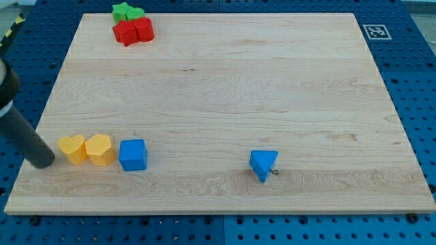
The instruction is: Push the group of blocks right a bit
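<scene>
Near the view's bottom left, three blocks stand in a row: a yellow heart-like block, a yellow hexagonal block and a blue cube, the two yellow ones touching, the cube a small gap apart. My tip is just to the left of the leftmost yellow block, a small gap apart. The dark rod runs from the tip up to the view's left edge.
A blue triangular block lies alone at bottom centre-right. At the top left edge, green blocks and red blocks cluster together. The wooden board lies on a blue pegboard; a marker tag sits at top right.
</scene>
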Controlling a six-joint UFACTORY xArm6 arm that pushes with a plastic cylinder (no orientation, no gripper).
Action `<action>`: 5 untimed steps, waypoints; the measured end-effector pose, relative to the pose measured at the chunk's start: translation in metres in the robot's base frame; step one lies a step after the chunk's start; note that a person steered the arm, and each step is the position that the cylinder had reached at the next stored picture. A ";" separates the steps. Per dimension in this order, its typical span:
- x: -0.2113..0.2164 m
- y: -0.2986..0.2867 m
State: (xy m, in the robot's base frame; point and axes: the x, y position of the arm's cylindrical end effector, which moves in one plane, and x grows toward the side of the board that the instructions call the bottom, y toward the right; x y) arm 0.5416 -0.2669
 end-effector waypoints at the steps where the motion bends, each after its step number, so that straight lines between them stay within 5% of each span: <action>1: -0.006 0.000; 5: -0.003 0.060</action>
